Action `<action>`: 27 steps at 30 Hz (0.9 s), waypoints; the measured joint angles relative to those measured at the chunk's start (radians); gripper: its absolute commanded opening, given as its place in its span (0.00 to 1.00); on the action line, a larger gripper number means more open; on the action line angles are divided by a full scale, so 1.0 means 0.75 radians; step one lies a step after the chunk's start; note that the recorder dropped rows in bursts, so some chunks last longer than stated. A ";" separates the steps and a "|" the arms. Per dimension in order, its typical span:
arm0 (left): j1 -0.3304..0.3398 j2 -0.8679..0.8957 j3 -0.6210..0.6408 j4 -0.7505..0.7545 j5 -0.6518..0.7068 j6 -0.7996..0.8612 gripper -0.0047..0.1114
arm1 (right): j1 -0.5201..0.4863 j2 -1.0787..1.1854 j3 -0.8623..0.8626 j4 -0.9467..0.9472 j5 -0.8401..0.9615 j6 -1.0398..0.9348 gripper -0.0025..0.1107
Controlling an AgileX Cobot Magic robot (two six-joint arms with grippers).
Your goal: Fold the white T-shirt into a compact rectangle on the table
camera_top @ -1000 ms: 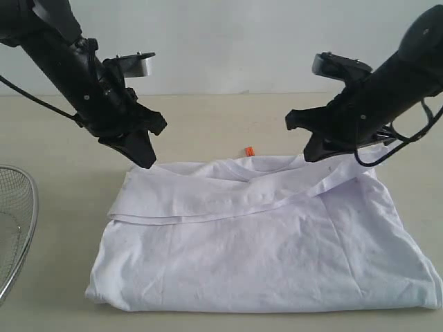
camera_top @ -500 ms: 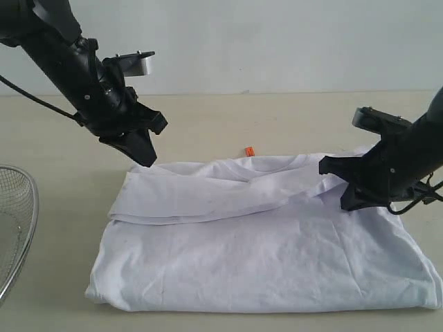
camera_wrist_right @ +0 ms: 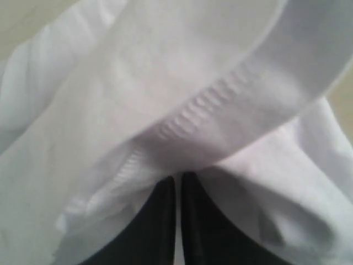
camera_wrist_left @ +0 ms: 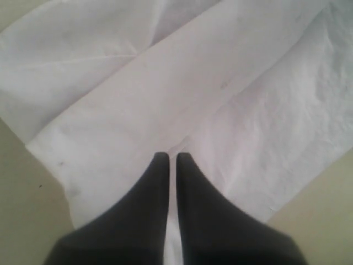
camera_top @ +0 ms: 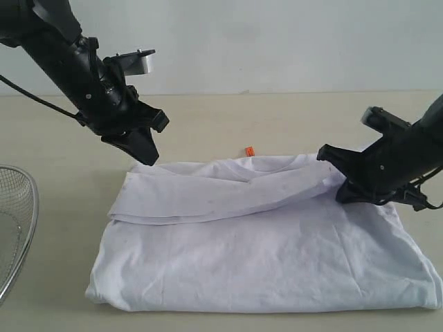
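White T-shirt [camera_top: 263, 256] lies part-folded on desk [camera_top: 208, 124] toward 6 o'clock, far edge turned over; left gripper [camera_top: 147, 158], jaws together, at its 10 o'clock corner; right gripper [camera_top: 342, 197], jaws together, low on 2 o'clock corner, likely set to draw the fold nearer; pinch on cloth unclear.

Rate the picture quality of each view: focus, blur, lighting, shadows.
Exterior view: sharp and evenly lit, no glare; the white T-shirt casts only a faint shadow on the table. Left wrist view: the shirt's creases are fairly crisp, but the dark left hand is soft-edged, too close for focus. Right wrist view: blurred throughout, right hand included; only the hem stitching reads.
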 measured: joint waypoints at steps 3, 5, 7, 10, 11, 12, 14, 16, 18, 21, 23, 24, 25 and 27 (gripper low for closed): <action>0.000 0.000 0.000 0.000 0.000 0.000 0.08 | 0.000 0.002 0.000 0.058 -0.034 0.006 0.02; 0.000 0.000 0.000 0.000 0.000 0.000 0.08 | 0.000 0.002 0.000 0.113 -0.050 0.006 0.02; 0.000 0.000 0.000 0.000 0.000 0.000 0.08 | 0.000 0.005 0.000 0.162 -0.060 0.006 0.02; 0.000 0.000 0.000 -0.002 0.000 0.000 0.08 | 0.036 0.005 -0.025 0.242 -0.064 0.006 0.02; 0.000 0.000 0.000 -0.002 0.000 0.000 0.08 | 0.056 0.005 -0.044 0.269 -0.064 0.003 0.02; 0.000 0.000 0.000 -0.002 0.000 0.000 0.08 | 0.073 0.005 -0.062 0.296 -0.064 0.003 0.02; 0.000 0.000 0.000 -0.002 0.000 0.000 0.08 | 0.113 0.005 -0.124 0.347 -0.059 0.003 0.02; 0.000 0.000 0.000 -0.002 0.000 0.000 0.08 | 0.139 0.005 -0.193 0.387 -0.053 0.000 0.02; 0.000 0.000 0.000 -0.002 0.003 0.000 0.08 | 0.153 0.005 -0.263 0.413 -0.050 0.000 0.02; 0.000 0.000 0.000 -0.002 0.023 0.000 0.08 | 0.158 0.005 -0.355 0.422 -0.051 0.000 0.02; 0.000 0.000 0.000 -0.003 0.033 0.000 0.08 | 0.158 0.005 -0.382 0.408 -0.053 0.000 0.02; 0.000 0.000 0.000 -0.005 0.037 0.000 0.08 | 0.158 0.005 -0.385 0.393 -0.048 0.000 0.02; 0.000 0.000 0.000 -0.005 0.039 0.000 0.08 | 0.158 0.005 -0.386 0.376 -0.036 0.000 0.02; 0.000 0.000 0.000 -0.005 0.047 0.000 0.08 | 0.158 0.005 -0.386 0.320 0.013 0.000 0.02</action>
